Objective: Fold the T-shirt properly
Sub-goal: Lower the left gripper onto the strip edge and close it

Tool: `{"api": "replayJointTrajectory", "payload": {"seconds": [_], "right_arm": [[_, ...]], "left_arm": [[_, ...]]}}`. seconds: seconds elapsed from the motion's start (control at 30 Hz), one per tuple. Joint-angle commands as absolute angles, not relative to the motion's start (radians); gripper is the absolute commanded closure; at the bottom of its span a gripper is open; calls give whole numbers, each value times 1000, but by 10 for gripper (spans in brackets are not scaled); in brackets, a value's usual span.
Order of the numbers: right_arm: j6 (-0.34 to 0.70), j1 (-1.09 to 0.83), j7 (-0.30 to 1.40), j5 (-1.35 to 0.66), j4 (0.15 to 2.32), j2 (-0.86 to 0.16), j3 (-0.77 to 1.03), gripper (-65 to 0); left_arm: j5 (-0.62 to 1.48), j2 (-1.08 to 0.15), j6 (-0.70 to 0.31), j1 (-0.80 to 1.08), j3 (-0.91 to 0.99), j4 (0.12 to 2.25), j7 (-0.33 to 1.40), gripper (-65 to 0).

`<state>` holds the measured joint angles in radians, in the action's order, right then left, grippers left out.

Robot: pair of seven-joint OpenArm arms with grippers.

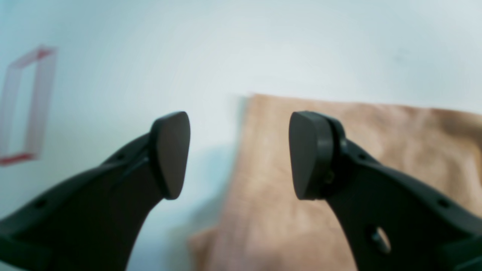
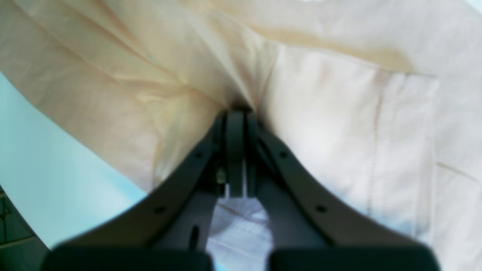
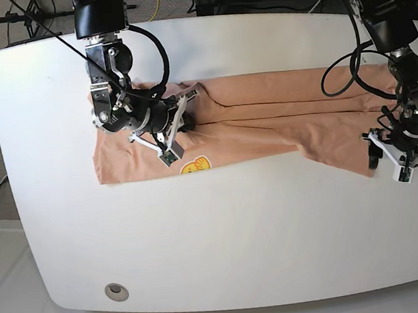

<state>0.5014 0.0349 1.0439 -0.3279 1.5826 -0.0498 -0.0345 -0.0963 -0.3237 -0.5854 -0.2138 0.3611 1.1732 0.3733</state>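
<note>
Base view shows the T-shirt [image 3: 264, 114] lying long from left to right across the surface [image 3: 217, 237], the right gripper [image 3: 180, 126] pinching its middle-left, the left gripper [image 3: 390, 157] open beside its right end.

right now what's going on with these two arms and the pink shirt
A two-armed robot is partway through folding a salmon-pink T-shirt on a white table. The shirt lies as a long band across the table, its yellow smiley print facing up. The right gripper is shut on a bunched pinch of the fabric. The left gripper is open and empty, hanging over the shirt's edge at the other end.
</note>
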Motion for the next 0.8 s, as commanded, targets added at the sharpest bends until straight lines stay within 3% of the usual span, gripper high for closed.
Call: {"api": "replayJointTrajectory", "payload": {"seconds": [0.0, 0.77], "right_arm": [[510, 51, 1026, -343, 1600, -51, -35, 0], [510, 50, 1026, -343, 1600, -51, -35, 0]], "left_arm": [[-90, -346, -576, -252, 367, 1141, 323, -393], [-91, -349, -570, -311, 367, 839, 148, -393]]}}
